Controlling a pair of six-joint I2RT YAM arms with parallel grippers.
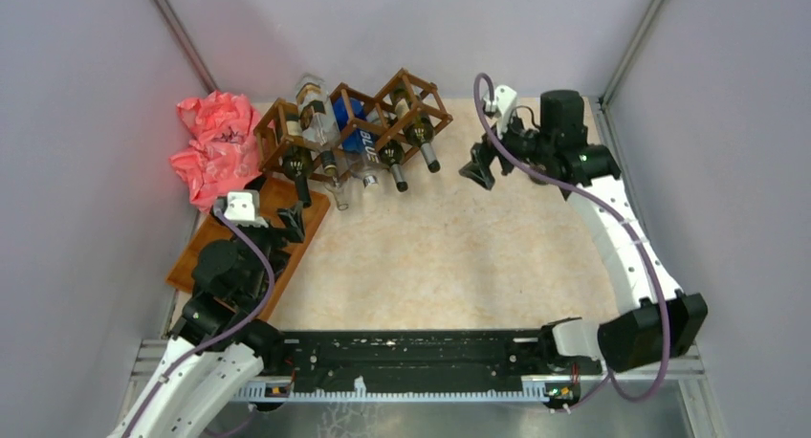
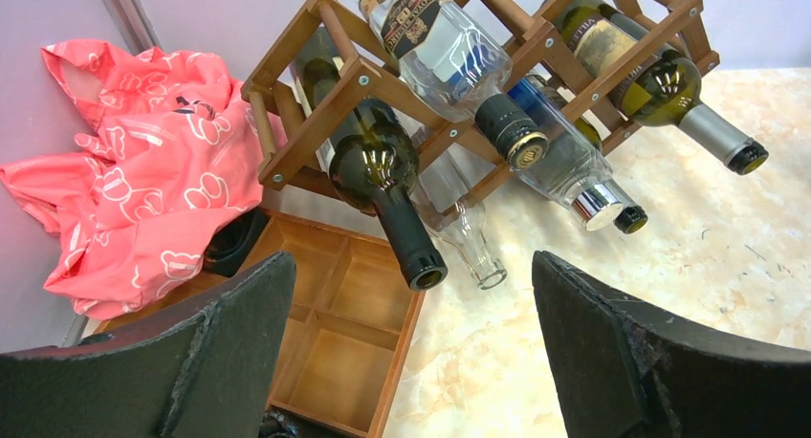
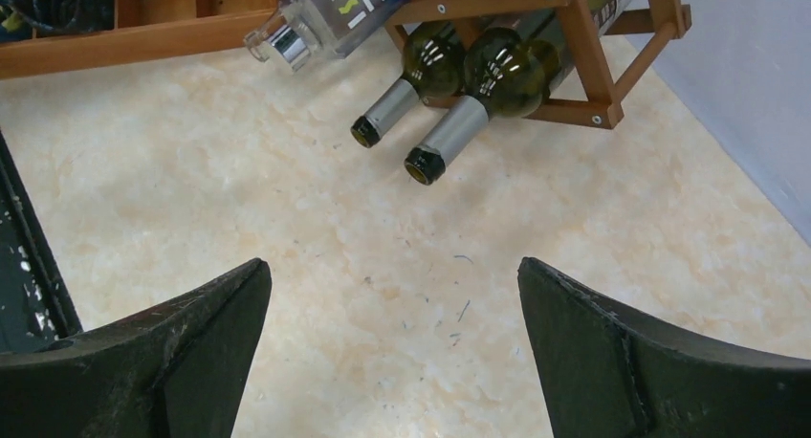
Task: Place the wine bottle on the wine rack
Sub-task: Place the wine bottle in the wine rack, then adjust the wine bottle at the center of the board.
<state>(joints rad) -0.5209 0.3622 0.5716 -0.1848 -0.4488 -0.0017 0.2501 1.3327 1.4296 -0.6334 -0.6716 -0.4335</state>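
Several glass bottles lie neck-out in the dark brown wooden lattice wine rack (image 2: 320, 127) at the back of the beige marbled counter (image 3: 383, 228). You can read "BLUE" on the clear bottle with the blue label (image 1: 361, 142); the black-and-gold label (image 2: 413, 17) above it is too skewed to make out. Your left claw (image 2: 411, 275) hangs wide open and empty over the flat brown wooden compartment tray (image 2: 400, 357). Your right claw (image 3: 394, 271) gapes equally wide, holding nothing, above bare counter near the dark green wine bottle with a silver foil neck (image 3: 502, 70) in the rack's right end.
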